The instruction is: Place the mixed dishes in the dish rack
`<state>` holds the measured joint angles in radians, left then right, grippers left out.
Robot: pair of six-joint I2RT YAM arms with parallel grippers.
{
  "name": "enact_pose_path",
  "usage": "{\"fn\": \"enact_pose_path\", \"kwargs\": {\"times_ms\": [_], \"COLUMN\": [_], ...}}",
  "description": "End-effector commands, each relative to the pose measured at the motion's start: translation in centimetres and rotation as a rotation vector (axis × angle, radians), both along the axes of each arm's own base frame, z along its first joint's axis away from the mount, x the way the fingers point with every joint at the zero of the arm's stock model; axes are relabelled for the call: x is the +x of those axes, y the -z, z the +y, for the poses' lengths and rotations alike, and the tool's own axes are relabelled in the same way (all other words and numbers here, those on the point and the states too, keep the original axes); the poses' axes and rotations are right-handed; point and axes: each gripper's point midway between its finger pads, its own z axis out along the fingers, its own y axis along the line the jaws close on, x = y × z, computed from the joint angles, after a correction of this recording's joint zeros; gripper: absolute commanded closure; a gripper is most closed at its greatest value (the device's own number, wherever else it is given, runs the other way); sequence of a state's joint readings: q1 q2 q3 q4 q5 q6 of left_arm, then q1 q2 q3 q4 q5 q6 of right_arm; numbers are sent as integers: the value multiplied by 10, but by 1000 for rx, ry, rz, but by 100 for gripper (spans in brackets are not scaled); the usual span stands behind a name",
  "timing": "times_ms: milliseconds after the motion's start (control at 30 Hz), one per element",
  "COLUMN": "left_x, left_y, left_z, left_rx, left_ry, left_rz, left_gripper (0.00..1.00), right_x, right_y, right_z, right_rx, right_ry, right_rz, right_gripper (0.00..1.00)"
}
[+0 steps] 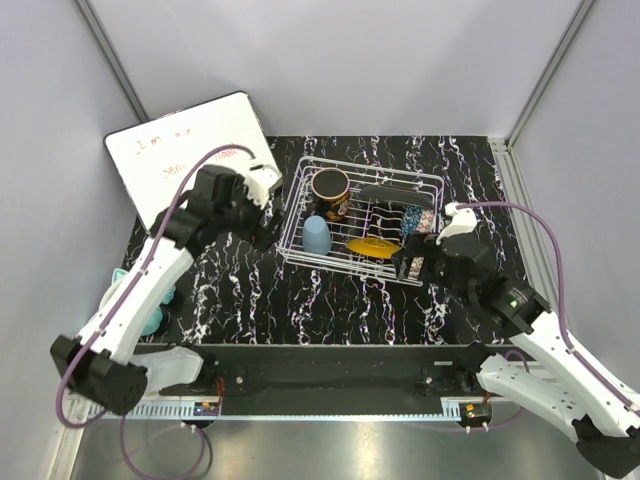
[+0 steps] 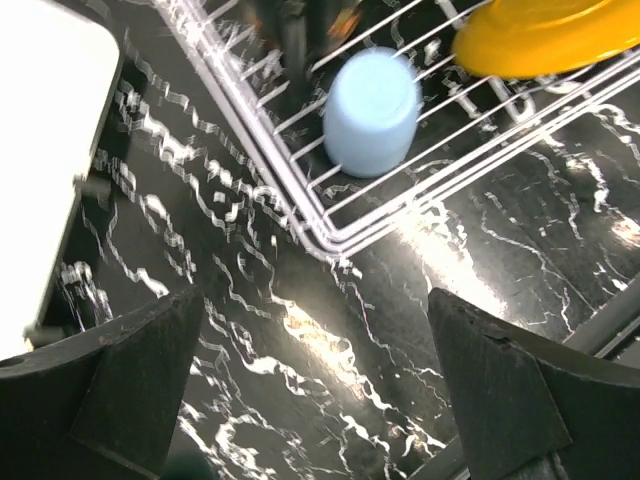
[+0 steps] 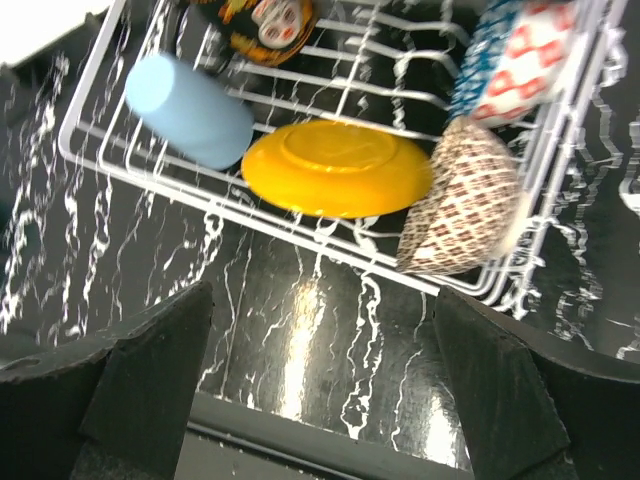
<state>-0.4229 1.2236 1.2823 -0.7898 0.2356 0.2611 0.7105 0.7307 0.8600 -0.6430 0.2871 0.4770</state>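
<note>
The white wire dish rack (image 1: pixel 292 213) stands at mid-table. In it are the black-orange mug (image 1: pixel 330 192), the pale blue cup (image 1: pixel 316 236) upside down, the yellow plate (image 1: pixel 372 246) and patterned dishes (image 1: pixel 416 220) on edge at the right. My left gripper (image 1: pixel 262 226) is open and empty over the table, left of the rack. My right gripper (image 1: pixel 410 264) is open and empty at the rack's front right. The left wrist view shows the cup (image 2: pixel 372 112), the plate (image 2: pixel 550 35) and the rack's corner (image 2: pixel 262 150). The right wrist view shows the cup (image 3: pixel 190 110), plate (image 3: pixel 338 168), mug (image 3: pixel 265 25), a brown-patterned bowl (image 3: pixel 462 210) and a blue and red-white dish (image 3: pixel 520 55).
A white writing board (image 1: pixel 190 150) leans at the back left, also in the left wrist view (image 2: pixel 40 150). Teal headphones (image 1: pixel 155 305) lie at the left edge beside the left arm. Grey walls close in the table on three sides.
</note>
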Motion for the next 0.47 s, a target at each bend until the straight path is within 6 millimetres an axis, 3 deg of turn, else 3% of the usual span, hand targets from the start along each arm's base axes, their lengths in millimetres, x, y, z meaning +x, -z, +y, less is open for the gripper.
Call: {"fn": "enact_pose_path", "kwargs": {"times_ms": [0, 433], "left_x": [-1, 12], "left_y": [-31, -31], "left_z": [6, 10], "left_rx": [-126, -142], "left_ry": [-81, -151], "left_rz": [-167, -177], "left_gripper": [1, 1], "right_x": [6, 17], "right_y": [-35, -53], "right_z": [-22, -17], "right_rx": [36, 5], "right_ry": [132, 155], "right_rz": [-70, -46], "right_gripper": [0, 0]}}
